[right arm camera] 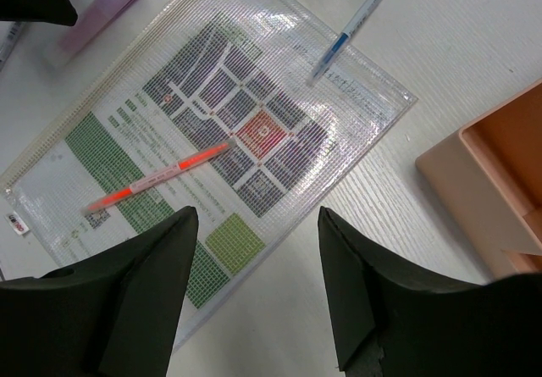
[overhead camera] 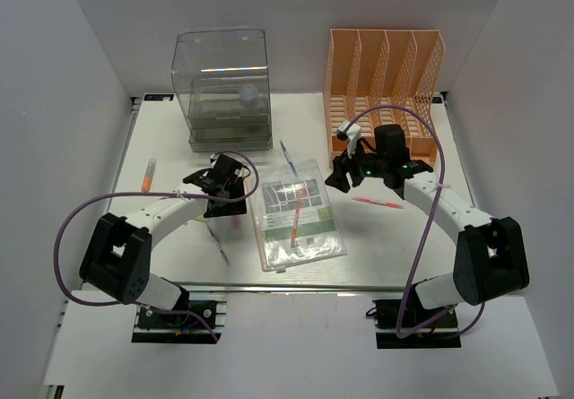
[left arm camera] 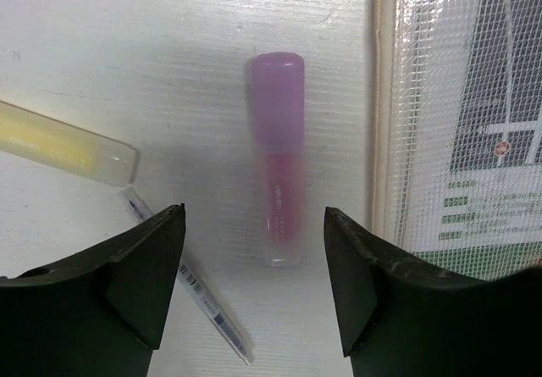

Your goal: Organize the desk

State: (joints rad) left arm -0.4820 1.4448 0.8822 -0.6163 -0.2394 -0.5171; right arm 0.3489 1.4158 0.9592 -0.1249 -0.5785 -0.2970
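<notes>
The desk [overhead camera: 359, 247] is a white ribbed tabletop. A clear mesh pouch [overhead camera: 298, 212] with a printed sheet lies at its middle, with a red pen [overhead camera: 294, 224] on top. My left gripper [overhead camera: 224, 197] is open and empty just left of the pouch. In the left wrist view its jaws [left arm camera: 254, 250] stand wide apart above a pink highlighter [left arm camera: 278, 157]. My right gripper [overhead camera: 348, 179] is open and empty above the pouch's right edge [right arm camera: 258, 216].
A yellow highlighter [left arm camera: 68, 144] and a clear pen [left arm camera: 190, 288] lie left of the pink one. A blue pen [overhead camera: 287, 157], a second red pen [overhead camera: 377, 203] and an orange highlighter [overhead camera: 148, 175] lie loose. The clear drawer box [overhead camera: 222, 90] and orange file rack [overhead camera: 386, 85] stand at the back.
</notes>
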